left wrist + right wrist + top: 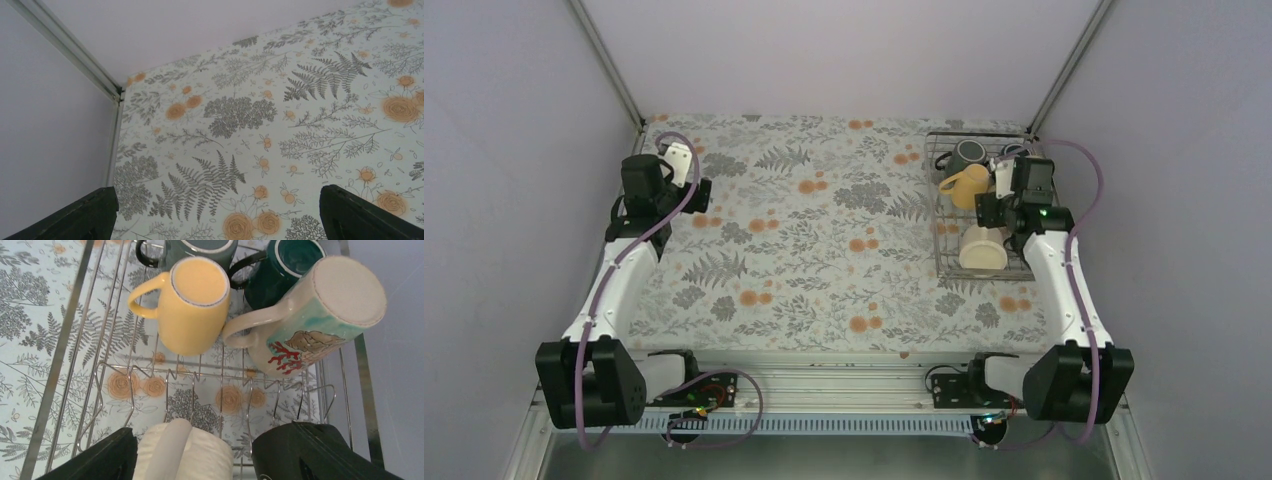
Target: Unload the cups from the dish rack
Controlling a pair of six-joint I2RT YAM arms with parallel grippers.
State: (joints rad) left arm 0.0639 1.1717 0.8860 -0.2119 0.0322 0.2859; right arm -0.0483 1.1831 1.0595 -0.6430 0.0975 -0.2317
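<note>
The dish rack (944,262) of silver wire (65,340) stands at the table's far right. It holds a yellow cup (195,305), a grey cup (200,247), a teal cup (285,270) and a cream cup painted with red coral (320,315). A plain cream cup (185,452) lies on its side in the rack's near end (984,248). My right gripper (194,440) is open, its fingers either side of this cup; a gap shows at the right finger (300,450). My left gripper (217,200) is open over bare cloth, far left (686,190).
A floral cloth (824,250) covers the table. Grey walls close in on three sides, and the right wall (395,365) runs close beside the rack. A metal corner post (75,55) stands near the left gripper.
</note>
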